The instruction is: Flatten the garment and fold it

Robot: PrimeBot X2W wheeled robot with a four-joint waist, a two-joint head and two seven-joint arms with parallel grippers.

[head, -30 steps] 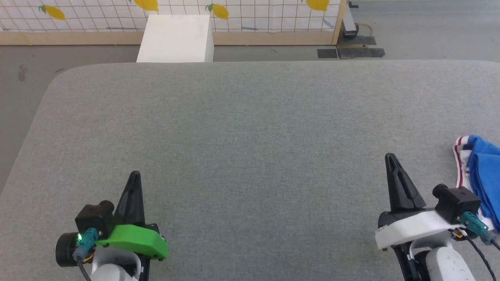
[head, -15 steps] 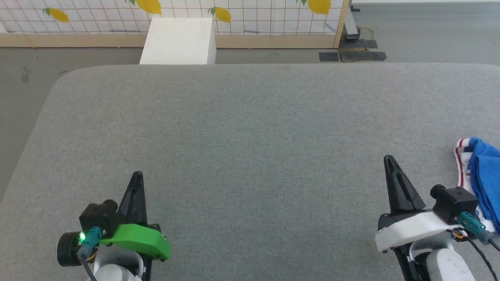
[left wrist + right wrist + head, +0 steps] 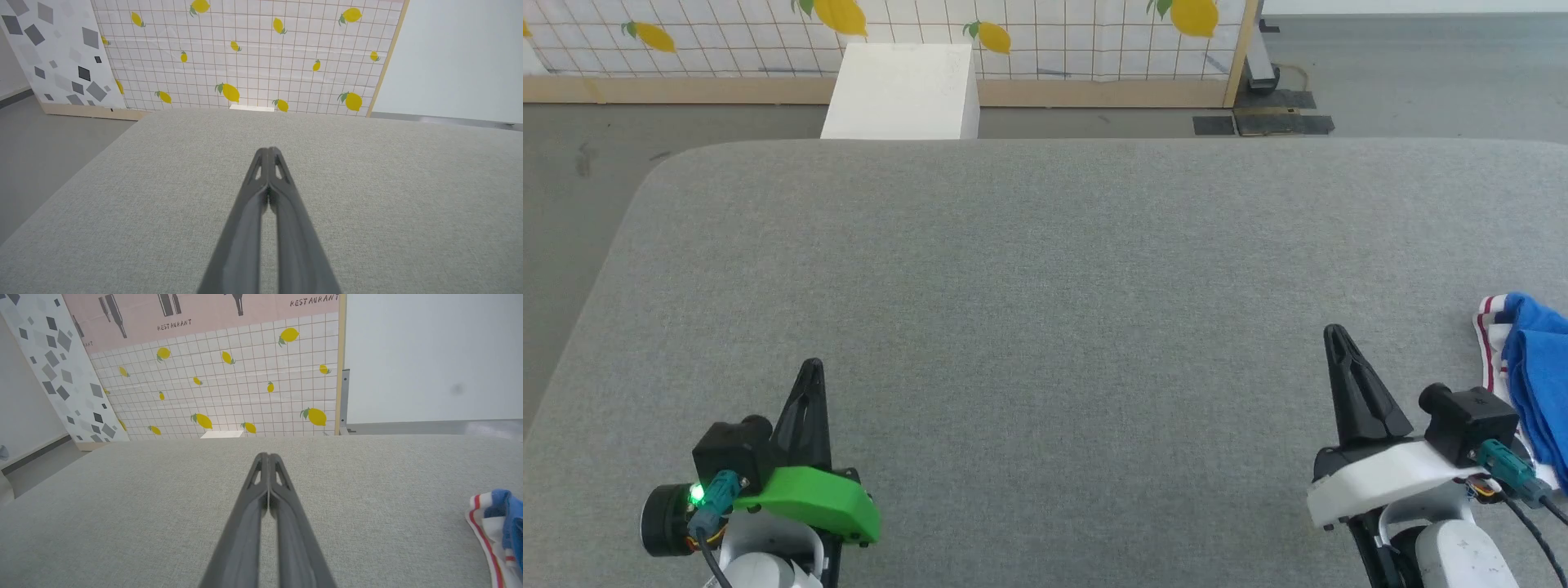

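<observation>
1. Garment point(image 3: 1539, 367) lay bunched on the table point(image 3: 1045, 269), just right of the right gripper point(image 3: 1335, 333) and untouched.
2. Doing this step well probably meant opening the right gripper's jaws first, then reaching right for the striped edge rather than the blue bulk, and drawing it toward mid-table.
3. Both arms sat low, fingers pointing forward and parallel. Both grippers were pinched closed and empty, the left gripper point(image 3: 810, 367) well apart from the garment.

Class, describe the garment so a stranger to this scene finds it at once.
Find the grey table. On the robot's right, beside the right end effector, lies the garment. Unlike the grey around it, it is crumpled blue cloth with a white, red-striped border.
</observation>
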